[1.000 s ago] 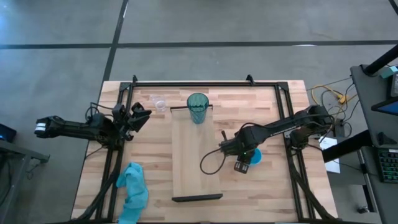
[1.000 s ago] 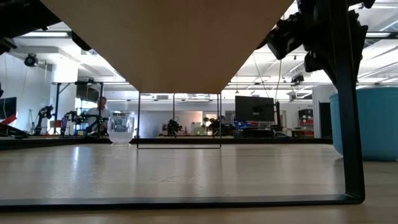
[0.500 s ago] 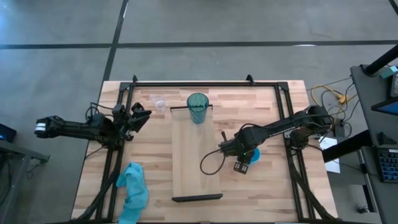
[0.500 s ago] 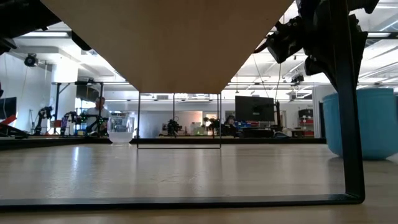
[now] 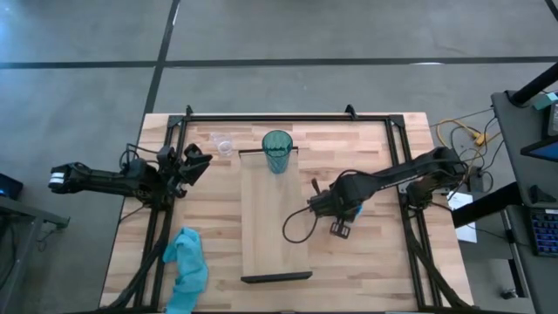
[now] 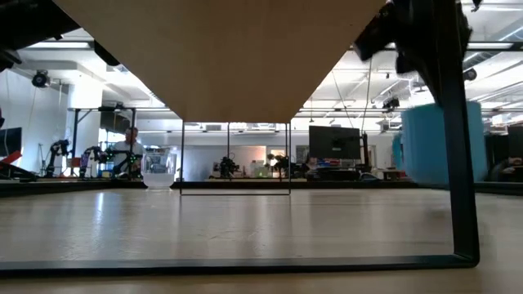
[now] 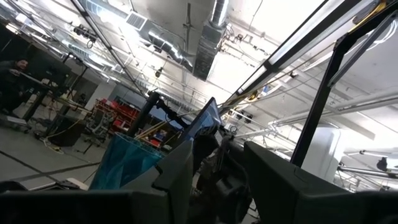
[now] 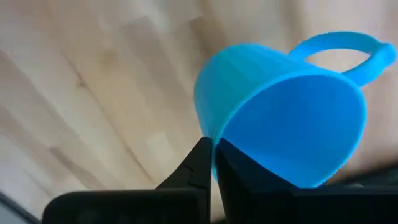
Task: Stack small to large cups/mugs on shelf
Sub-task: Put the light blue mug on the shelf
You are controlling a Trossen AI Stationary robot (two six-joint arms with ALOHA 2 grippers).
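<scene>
- High view: the right gripper (image 5: 346,215) hangs just beside the right edge of the shelf (image 5: 275,253), over the tabletop; the mug (image 5: 357,210) shows only as a sliver of blue under the arm. The tumbler (image 5: 277,151) stands upright at the shelf's far end; the clear cup (image 5: 224,145) sits on the table near it, off the shelf. The left gripper (image 5: 197,161) waits at the table's left edge.
- Low view: the mug (image 6: 423,145) appears clear of the tabletop, partly behind the shelf's dark rail (image 6: 458,147).
- Left wrist view: the fingers (image 7: 180,174) stand apart, gripping nothing; the tumbler (image 7: 127,163) shows beyond them.
- Right wrist view: the fingers (image 8: 202,163) are pinched on the rim of the mug (image 8: 280,118), one inside and one outside; the handle (image 8: 348,53) points away from them.
- Step in hand, as judged: carrying the mug to the shelf. The next move calls for lifting it over the shelf edge and setting it upright beside the tumbler; the cup is not yet placed.
</scene>
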